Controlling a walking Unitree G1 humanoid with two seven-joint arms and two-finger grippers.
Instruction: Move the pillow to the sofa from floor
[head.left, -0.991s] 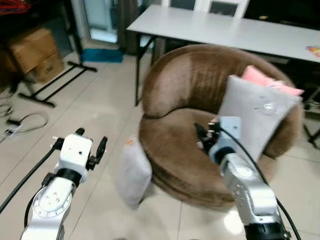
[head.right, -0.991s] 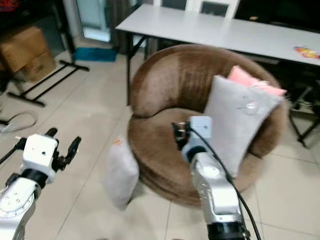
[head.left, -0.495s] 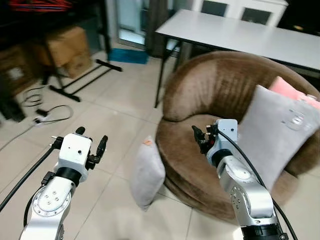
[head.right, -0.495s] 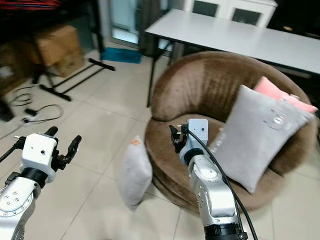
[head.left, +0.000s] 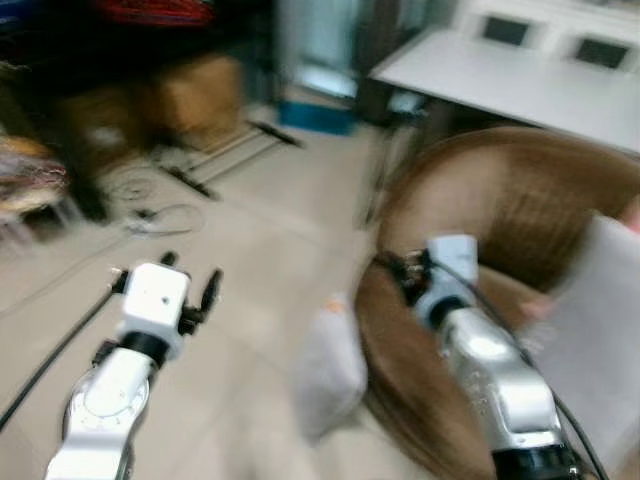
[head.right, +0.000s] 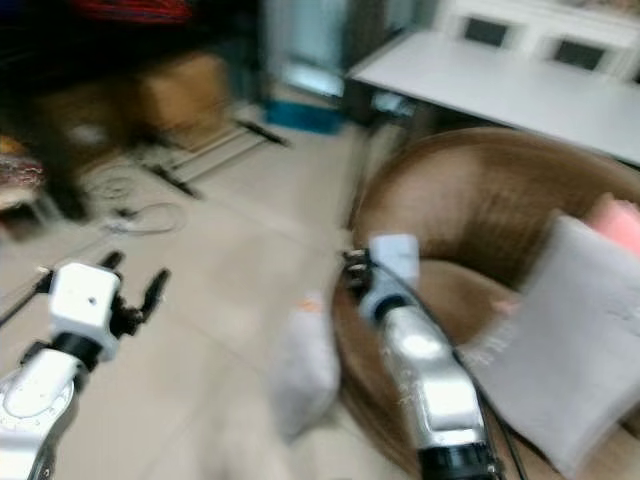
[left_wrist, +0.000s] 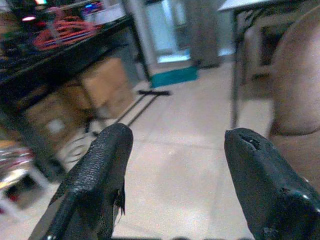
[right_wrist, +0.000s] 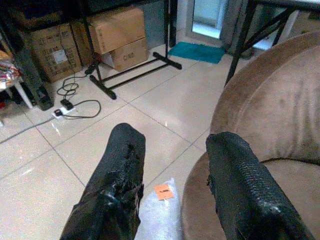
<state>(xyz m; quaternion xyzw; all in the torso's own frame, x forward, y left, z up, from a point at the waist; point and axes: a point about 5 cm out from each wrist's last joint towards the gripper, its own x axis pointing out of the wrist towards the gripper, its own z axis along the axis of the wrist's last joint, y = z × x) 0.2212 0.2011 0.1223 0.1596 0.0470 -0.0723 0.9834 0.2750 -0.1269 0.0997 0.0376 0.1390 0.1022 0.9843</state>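
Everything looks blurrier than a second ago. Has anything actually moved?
Only the robot: the view has swung left, so the sofa and pillow slid rightward in the picture. The pillow still leans on the floor against the sofa. Both hands, left and right, stay open and empty.

Both silver arms raised forward, elbows bent, forearms angled up and away from the torso. Left end effector (head.left: 188, 282) on its white wrist block, black fingers (left_wrist: 95, 175) spread wide, nothing between them. Right end effector (head.right: 352, 268) held slightly higher, fingers (right_wrist: 117, 175) likewise parted and empty. Head views blurred.
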